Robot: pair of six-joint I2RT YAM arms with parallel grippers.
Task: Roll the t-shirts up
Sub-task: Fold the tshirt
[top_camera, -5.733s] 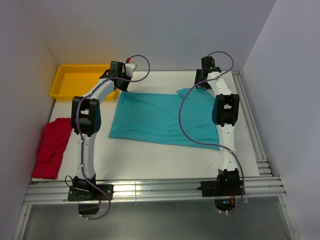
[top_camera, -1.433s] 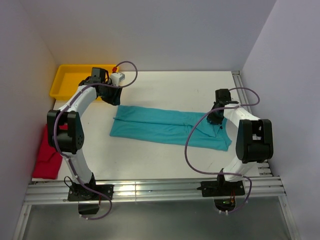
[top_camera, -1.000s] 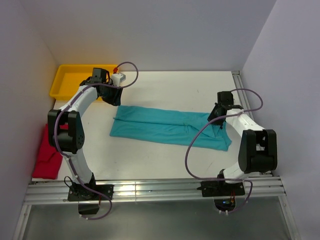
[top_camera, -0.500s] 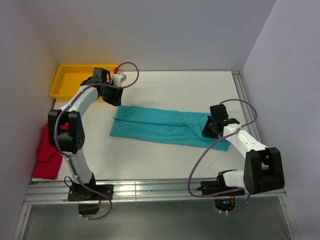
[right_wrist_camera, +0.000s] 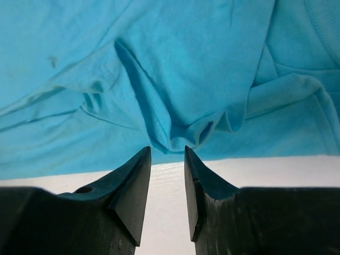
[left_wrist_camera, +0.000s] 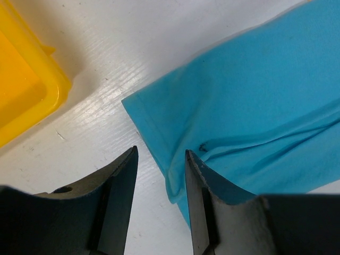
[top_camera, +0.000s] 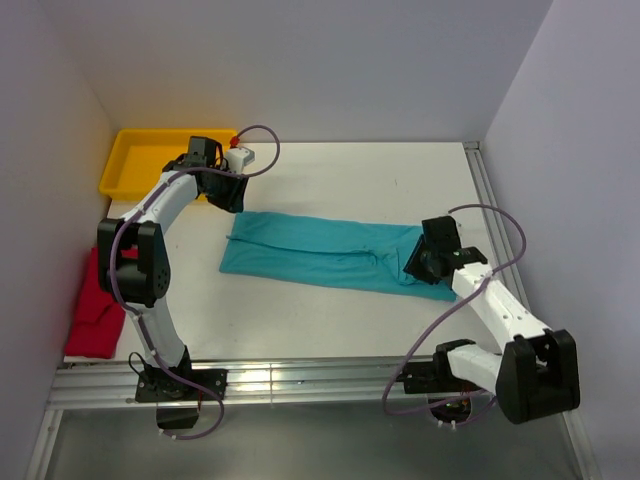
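Asking: where does the teal t-shirt lie, and which way does it run?

Answering: The teal t-shirt (top_camera: 330, 255) is folded into a long narrow band, flat on the white desk (top_camera: 340, 180). Its long axis runs left to right, slanting slightly toward the near edge at its right end.

Asking: Which arm is nearer each end?

Answering: The left arm (top_camera: 170, 200) reaches to the band's far left corner, near the yellow tray (top_camera: 112, 178). The right arm (top_camera: 495, 305) is bent low at the band's right end, on its near side.

Asking: What are the jaws doing?

Answering: The left jaws are parted about halfway and grip nothing. In the left wrist view, the shirt's corner lies just ahead of the tips. The right jaws are also partly spread and empty. In the right wrist view, a small puckered fold of the hem sits just beyond the tips, which hang over the shirt's near edge.

Asking: What does the coming move turn on?

Answering: Likely the band's sideways length: a roll would start at one short end and travel along it, and each end has its own arm close by. The red t-shirt (top_camera: 100, 305) lies folded flat at the desk's left edge, well apart, not yet rolled.
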